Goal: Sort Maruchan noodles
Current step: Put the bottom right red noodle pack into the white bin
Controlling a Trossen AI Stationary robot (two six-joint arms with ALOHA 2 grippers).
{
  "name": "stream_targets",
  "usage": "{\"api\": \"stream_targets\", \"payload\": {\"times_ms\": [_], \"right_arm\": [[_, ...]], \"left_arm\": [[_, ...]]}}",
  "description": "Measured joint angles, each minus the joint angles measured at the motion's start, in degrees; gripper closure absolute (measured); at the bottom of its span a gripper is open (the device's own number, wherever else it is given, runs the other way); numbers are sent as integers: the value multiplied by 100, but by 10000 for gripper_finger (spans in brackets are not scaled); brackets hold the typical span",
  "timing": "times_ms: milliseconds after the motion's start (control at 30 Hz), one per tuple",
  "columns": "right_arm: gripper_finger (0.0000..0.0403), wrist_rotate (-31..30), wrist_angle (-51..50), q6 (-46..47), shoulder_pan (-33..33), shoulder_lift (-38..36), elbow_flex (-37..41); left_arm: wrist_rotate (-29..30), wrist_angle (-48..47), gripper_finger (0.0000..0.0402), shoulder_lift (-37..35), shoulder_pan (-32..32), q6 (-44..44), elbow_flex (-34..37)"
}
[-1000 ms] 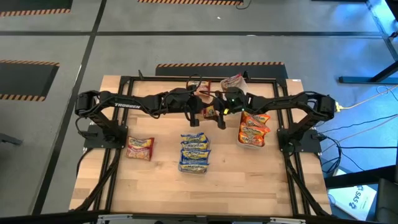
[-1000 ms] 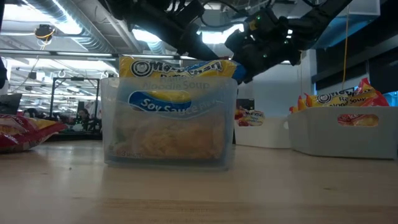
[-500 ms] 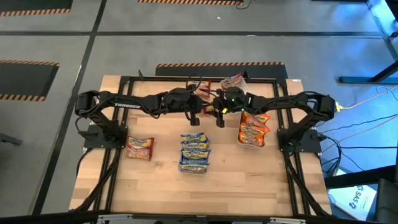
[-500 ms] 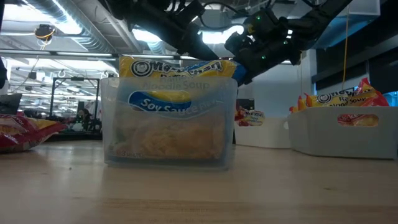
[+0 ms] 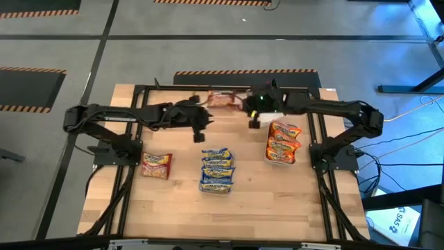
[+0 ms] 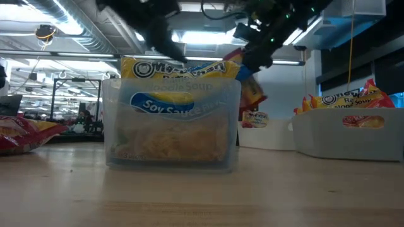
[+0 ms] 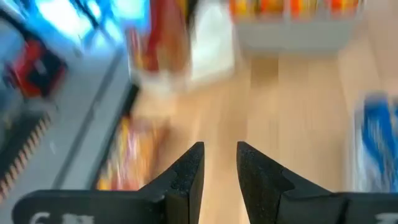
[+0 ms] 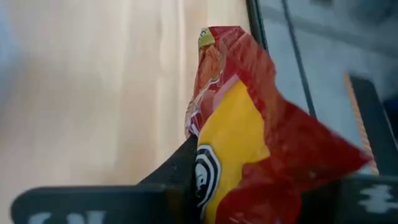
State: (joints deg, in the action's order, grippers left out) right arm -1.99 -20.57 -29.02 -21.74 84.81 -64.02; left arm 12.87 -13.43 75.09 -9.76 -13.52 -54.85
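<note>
My right gripper (image 5: 255, 119) hovers above the far middle of the table, shut on a red-and-yellow noodle packet (image 8: 249, 137), which also shows in the low view as a hanging packet (image 6: 251, 91). My left gripper (image 5: 198, 129) hangs over the table left of it, fingers slightly open (image 7: 220, 171) with nothing between them. Blue-and-yellow packets (image 5: 216, 169) are stacked in a clear container at the table's middle. Orange packets (image 5: 282, 142) fill a container on the right. A dark red packet (image 5: 156, 165) lies flat on the left. Another packet (image 5: 223, 101) lies by the far edge. My right gripper pinches the red-and-yellow packet between its two fingers at one end (image 8: 208, 171). The packet covers one finger; the other finger (image 8: 183, 168) shows beside it. The packet (image 6: 252, 94) is lifted clear of the table and hangs below the gripper, crumpled.
The clear container of blue packets (image 6: 170, 120) stands close in front of the low camera. The right container (image 6: 353, 129) and a white container stand behind it. The black frame rail (image 5: 243, 89) runs along the far edge. Bare wood lies on the near side (image 5: 229, 215).
The two grippers were close together over the far middle. My left gripper has drawn back toward the table's left edge. My right gripper has moved up and toward the far right, carrying the red-and-yellow packet, which now hangs clear in the low view.
</note>
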Motion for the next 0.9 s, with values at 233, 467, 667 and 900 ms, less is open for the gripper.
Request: {"api": "stream_targets", "payload": {"times_ms": [233,467,667,900], "right_arm": [[309,-524,-2171,-556,-652,432,-1483],[308,-878,-3559,-1727,-1087,1165,-2130],[308,-972,-3982,-1922,-1094,1569,-2162],[308,-1513,-4167,-1996,-1097,2105,-2167]], "left_arm": [[-519,1004,313,-930,-171,617,1546],[-521,2026,313,-1147,-63,827,2395],[-512,2050,313,-1141,46,857,2443],[-510,2094,313,-1141,76,850,2443]]}}
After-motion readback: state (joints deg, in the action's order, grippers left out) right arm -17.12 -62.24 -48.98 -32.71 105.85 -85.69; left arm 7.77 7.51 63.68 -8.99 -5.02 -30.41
